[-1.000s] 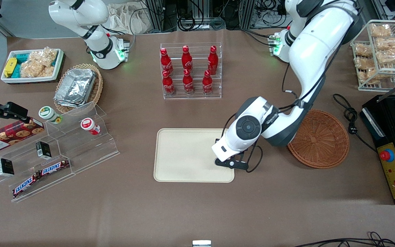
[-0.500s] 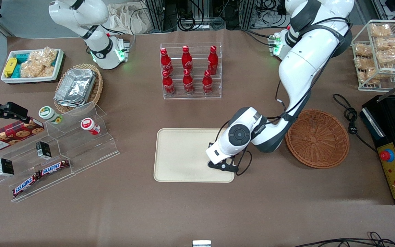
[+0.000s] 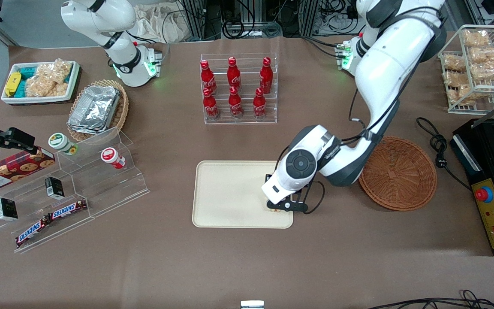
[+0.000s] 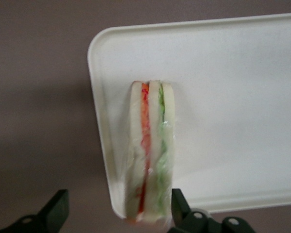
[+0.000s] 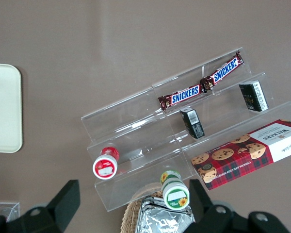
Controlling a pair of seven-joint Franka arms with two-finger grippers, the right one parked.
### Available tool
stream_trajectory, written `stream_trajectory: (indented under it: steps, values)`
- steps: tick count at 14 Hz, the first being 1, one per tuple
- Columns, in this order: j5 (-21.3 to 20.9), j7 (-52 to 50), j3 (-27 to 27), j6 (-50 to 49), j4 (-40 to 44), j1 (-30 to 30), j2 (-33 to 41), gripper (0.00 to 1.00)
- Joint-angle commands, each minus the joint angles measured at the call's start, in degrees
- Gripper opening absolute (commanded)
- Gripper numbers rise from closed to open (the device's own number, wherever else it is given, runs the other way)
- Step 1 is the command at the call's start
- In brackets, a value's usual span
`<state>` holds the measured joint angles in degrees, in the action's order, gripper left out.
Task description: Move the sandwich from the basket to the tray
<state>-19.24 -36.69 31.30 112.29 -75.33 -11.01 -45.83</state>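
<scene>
Sandwich under open claw, half-hidden

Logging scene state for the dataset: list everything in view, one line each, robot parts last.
sandwich: 1, white with red and green filling, on the tray's corner nearest the basket
tray: 1, cream, table middle
basket: 1, reddish-brown, empty, beside the tray toward the working arm's end
cola bottles: 6, red, in a clear rack farther from the camera than the tray
Snickers bars: 2, brown, on the clear stepped stand toward the parked arm's end
gripper: 1, black jaws open astride the sandwich, over the tray corner
</scene>
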Motion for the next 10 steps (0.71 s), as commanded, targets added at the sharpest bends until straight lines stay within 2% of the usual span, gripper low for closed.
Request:
stream_trajectory:
  steps: [1, 6, 9, 10]
  values:
    - [-0.4, -1.3, -0.3, -4.4, -0.3, 0.1, 5.2, 1.0]
    - [-0.2, 0.6, -4.8, -11.1, 1.2, 0.2, 13.8, 0.99]
    - [0.0, 12.4, -10.5, -19.4, 1.1, 0.2, 20.5, 0.99]
    - [1.5, 17.1, -12.6, -21.7, 1.1, 0.3, 22.3, 0.99]
